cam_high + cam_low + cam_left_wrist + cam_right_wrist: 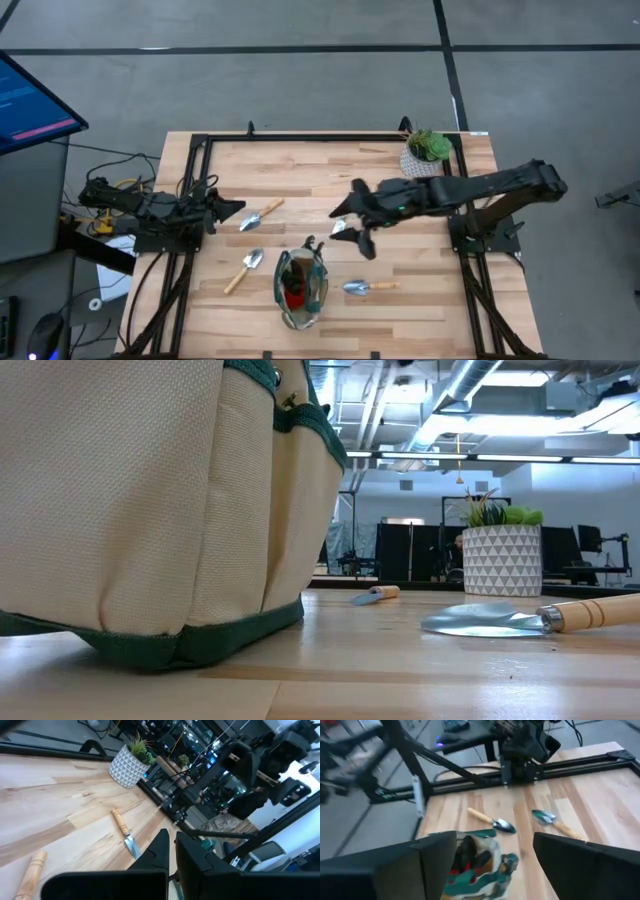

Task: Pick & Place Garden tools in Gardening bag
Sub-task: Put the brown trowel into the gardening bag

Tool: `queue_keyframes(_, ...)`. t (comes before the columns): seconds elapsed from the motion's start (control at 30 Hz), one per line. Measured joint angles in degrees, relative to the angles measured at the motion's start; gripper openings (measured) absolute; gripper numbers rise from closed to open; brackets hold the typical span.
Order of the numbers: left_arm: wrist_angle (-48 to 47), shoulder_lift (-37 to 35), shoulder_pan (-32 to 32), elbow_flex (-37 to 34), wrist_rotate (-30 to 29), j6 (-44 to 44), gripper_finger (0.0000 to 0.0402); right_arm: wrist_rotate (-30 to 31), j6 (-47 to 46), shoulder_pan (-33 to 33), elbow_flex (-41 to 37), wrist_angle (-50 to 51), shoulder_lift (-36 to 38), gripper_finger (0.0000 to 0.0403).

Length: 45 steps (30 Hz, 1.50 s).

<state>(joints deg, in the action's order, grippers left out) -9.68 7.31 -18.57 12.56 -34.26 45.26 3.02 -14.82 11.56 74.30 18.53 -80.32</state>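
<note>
- High view: the small oval beige tote with dark green trim, the gardening bag, sits at six o'clock on the pale wooden table, with dark shapes and a red speck showing inside it.
- Right gripper is out over the table's centre, up at one o'clock from the bag, and there's a silver blade glinting right at its tip. From above I cannot tell whether it is held.
- The right wrist view shows the two dark fingers spread wide, the bag directly between them, green-black pruning shears and something red poking out of its mouth.
- Three wooden-handled silver trowels lie loose on the table: one at eleven o'clock from the bag, one at nine o'clock just beside it, one at three o'clock.
- The low view gives what the overhead cannot: the bag's woven beige wall looms close, the three-o'clock trowel's blade lies flat on the boards, and neither gripper enters that picture.
- Left gripper waits at the nine o'clock edge; the left wrist view shows its fingers nearly together with only a thin gap, nothing between them.
- The green plant in a white patterned pot stands at the one o'clock corner.
</note>
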Motion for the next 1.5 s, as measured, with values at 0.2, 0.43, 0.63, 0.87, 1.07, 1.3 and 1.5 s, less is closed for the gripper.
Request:
queue_keyframes(0.2, 2.40, -0.02, 0.00, 0.00, -0.12, 0.01, 0.0002, 8.12, -8.04, 1.91, 0.42, 12.24, 7.14, 0.0256)
queue_keyframes(0.43, 5.32, 0.00, 0.00, 0.00, -7.38, 0.05, 0.0002, 19.38, -20.31, 6.38, 0.40, 28.94, 11.51, 0.0255)
queue_keyframes(0.63, 12.52, 0.00, 0.00, 0.00, -9.35, 0.38, 0.0002, 22.90, -27.84, 10.47, 0.36, 34.94, 11.74, 0.0255)
queue_keyframes(0.87, 31.20, 1.15, 0.00, 0.02, -1.78, 3.14, 0.0002, 23.05, -34.66, 12.98, 0.32, 38.78, 11.21, 0.0255)
queue_keyframes(1.07, 33.72, 9.31, 0.00, 2.32, 6.04, 3.02, 0.0020, 23.03, -37.68, 13.98, 0.31, 39.70, 11.18, 0.0255)
queue_keyframes(1.3, 33.87, 26.70, 0.00, 8.28, 15.59, 0.63, 0.0104, 22.68, -39.33, 13.83, 0.31, 39.72, 11.18, 0.0255)
queue_keyframes(1.5, 21.91, 35.66, 0.91, 18.25, 18.76, -8.93, 0.0152, 22.37, -40.77, 13.83, 0.31, 39.72, 11.18, 0.0255)
